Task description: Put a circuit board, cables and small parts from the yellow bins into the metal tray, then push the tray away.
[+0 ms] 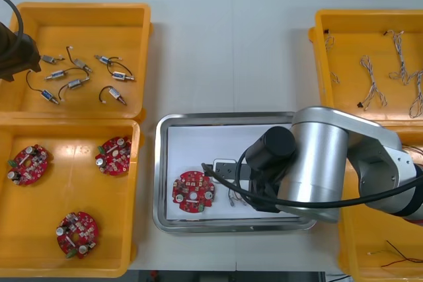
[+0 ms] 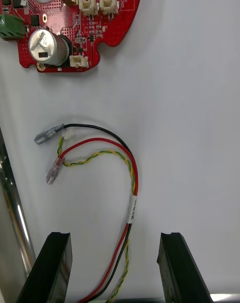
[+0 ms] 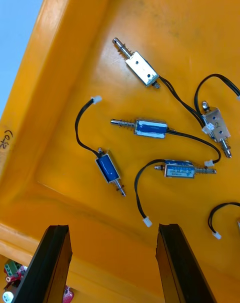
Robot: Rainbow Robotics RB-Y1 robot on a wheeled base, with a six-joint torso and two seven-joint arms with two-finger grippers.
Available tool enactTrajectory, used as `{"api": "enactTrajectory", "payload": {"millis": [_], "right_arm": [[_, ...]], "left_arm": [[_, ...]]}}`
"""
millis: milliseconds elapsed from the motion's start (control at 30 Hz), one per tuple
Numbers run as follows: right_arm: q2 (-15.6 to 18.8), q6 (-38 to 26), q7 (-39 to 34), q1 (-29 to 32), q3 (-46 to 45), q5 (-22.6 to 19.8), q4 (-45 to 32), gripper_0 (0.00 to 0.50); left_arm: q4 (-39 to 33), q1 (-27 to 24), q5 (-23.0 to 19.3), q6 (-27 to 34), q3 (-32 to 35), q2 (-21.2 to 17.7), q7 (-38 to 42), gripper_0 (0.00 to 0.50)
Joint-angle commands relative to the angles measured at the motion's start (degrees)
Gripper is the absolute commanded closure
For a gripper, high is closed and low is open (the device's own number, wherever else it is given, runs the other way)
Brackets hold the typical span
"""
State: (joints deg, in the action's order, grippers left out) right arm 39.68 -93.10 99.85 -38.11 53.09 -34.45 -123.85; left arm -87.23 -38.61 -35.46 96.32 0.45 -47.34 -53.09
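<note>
The right gripper (image 2: 115,238) stands spread in the tray (image 1: 225,118), the red, black and yellow cable (image 2: 133,183) lying loose between its fingers, near the board (image 2: 70,33). The left gripper (image 3: 112,228), also spread, hangs over the bin (image 3: 47,93) of small parts (image 3: 150,128); these look light, rigid and slick, with limp leads, so I'd pinch one across its metal body, not its wire

Red circuit board (image 1: 193,191) flat in metal tray (image 1: 225,116) (white inside), red-and-yellow cable (image 2: 133,205) just beside it

Four yellow bins (image 1: 82,10), four circuit boards (image 1: 193,191), eight small metal parts (image 1: 78,83), one metal tray (image 1: 160,163)
</note>
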Motion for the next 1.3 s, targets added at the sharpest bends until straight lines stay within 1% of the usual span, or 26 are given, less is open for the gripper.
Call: {"api": "enactTrajectory", "payload": {"millis": [33,233,300,433,600,833,933,1033,1167,1300], "right_arm": [[-0.40,-3.58,-1.77,0.58,-8.88,-4.84,-3.24,0.000],[-0.04,-8.59,-2.38,0.58,-18.46,-10.90,-4.47,0.000],[0.04,-11.75,-2.73,0.58,-22.33,-13.01,-5.17,0.000],[0.75,-16.90,-3.17,0.58,-27.87,-14.95,-7.28,0.000],[3.21,-16.90,-3.96,0.58,-34.63,-16.44,-11.59,0.000],[6.20,-16.90,-4.75,0.58,-40.96,-17.85,-12.29,0.000],[8.92,-16.90,-5.37,0.84,-43.51,-18.29,-11.15,0.000],[10.50,-16.90,-5.72,0.76,-45.53,-18.29,-8.86,0.000],[11.38,-16.90,-6.07,0.84,-48.87,-18.81,-4.73,0.000],[12.08,-16.90,-6.34,0.76,-52.91,-18.99,1.16,0.000]], "left_arm": [[2.07,0.29,0.57,-2.45,1.66,-2.14,-9.75,0.000],[4.79,0.29,0.39,-5.35,1.66,-1.00,-10.19,0.000],[6.20,0.29,0.30,-6.32,1.66,-0.56,-10.54,0.000],[8.22,0.38,-0.05,-7.64,1.57,-0.12,-11.33,0.000],[9.98,0.38,-0.23,-9.04,1.66,0.85,-12.04,0.000],[12.00,0.38,-0.31,-11.33,1.57,2.61,-12.12,0.000],[13.14,0.38,-0.31,-12.65,1.13,3.31,-11.95,0.000],[14.02,0.38,-0.40,-14.32,-0.80,3.31,-11.77,0.000],[15.25,0.47,-0.40,-15.02,-2.38,3.31,-11.51,0.000],[16.13,0.38,-0.31,-15.02,-3.52,3.31,-11.33,0.000]]}}
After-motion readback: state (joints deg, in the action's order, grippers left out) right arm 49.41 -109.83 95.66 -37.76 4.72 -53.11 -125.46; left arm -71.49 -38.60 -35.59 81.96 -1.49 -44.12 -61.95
